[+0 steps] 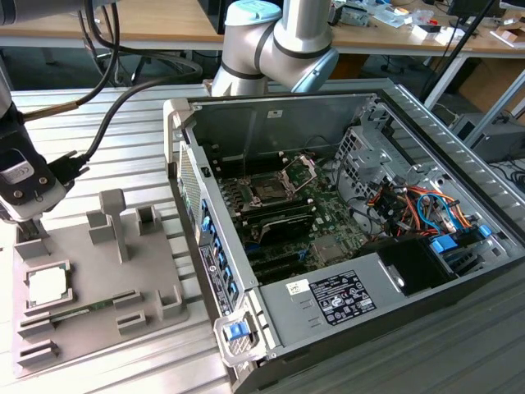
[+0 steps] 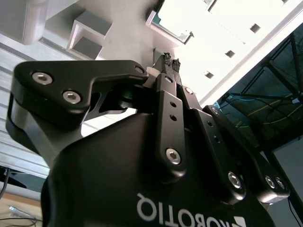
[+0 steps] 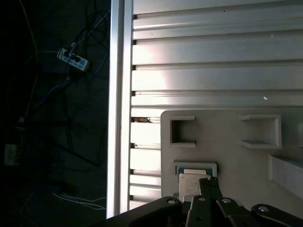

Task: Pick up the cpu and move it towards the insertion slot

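on the grey plastic tray (image 1: 90, 320), the flat silvery square cpu (image 1: 47, 283) lies just beside the black tool (image 2: 171, 61), its tips pressed together, empty.

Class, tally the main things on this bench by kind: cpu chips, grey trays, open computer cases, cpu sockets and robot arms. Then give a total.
cpu: 1
grey tray: 1
computer case: 1
insertion slot: 1
robot arm: 1
Total: 5
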Available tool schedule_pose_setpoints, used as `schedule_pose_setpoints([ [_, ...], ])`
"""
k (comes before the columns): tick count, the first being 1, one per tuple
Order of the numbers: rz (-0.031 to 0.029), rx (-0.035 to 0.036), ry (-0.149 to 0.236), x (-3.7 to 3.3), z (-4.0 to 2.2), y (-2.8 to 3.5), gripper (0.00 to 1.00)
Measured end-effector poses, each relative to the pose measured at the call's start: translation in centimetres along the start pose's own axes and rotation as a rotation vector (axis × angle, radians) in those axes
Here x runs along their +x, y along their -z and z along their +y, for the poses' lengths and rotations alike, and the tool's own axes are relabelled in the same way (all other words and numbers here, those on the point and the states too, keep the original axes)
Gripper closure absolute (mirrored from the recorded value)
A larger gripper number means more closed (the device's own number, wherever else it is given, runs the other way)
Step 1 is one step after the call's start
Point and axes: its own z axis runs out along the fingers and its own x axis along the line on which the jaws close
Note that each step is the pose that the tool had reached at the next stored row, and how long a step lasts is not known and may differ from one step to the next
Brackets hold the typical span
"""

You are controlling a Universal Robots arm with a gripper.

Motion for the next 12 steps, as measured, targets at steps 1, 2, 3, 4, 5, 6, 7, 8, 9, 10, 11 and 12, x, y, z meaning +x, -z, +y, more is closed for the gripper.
schedule_pose_setpoints([
  [1, 0.0000, 0.0000, 0.000, 0.00, -0.01, -0.02, 0.89],
  [2, 0.0000, 0.0000, 0.000, 0.00, -0.03, -0.05, 0.89],
  [3, 0.0000, 0.0000, 0.000, 0.00, -0.04, -0.08, 0.89],
  [4, 0.0000, 0.0000, 0.000, 0.00, -0.05, -0.10, 0.89],
  [5, 0.0001, 0.0000, 0.000, 0.00, -0.06, -0.12, 0.89],
  [6, 0.0000, 0.0000, 0.000, 0.00, -0.06, -0.14, 0.89],
  [7, 0.0000, 0.0000, 0.000, 0.00, -0.07, -0.20, 0.89],
  [8, 0.0000, 0.0000, 0.000, 0.00, -0.08, -0.27, 0.89],
  [9, 0.0000, 0.0000, 0.000, 0.00, -0.08, -0.28, 0.89],
  [10, 0.0001, 0.0000, 0.000, 0.00, -0.08, -0.29, 0.89],
  [11, 0.0000, 0.0000, 0.000, 0.00, -0.09, -0.32, 0.89],
  [12, 0.0000, 0.0000, 0.000, 0.00, -0.09, -0.34, 0.89],
])
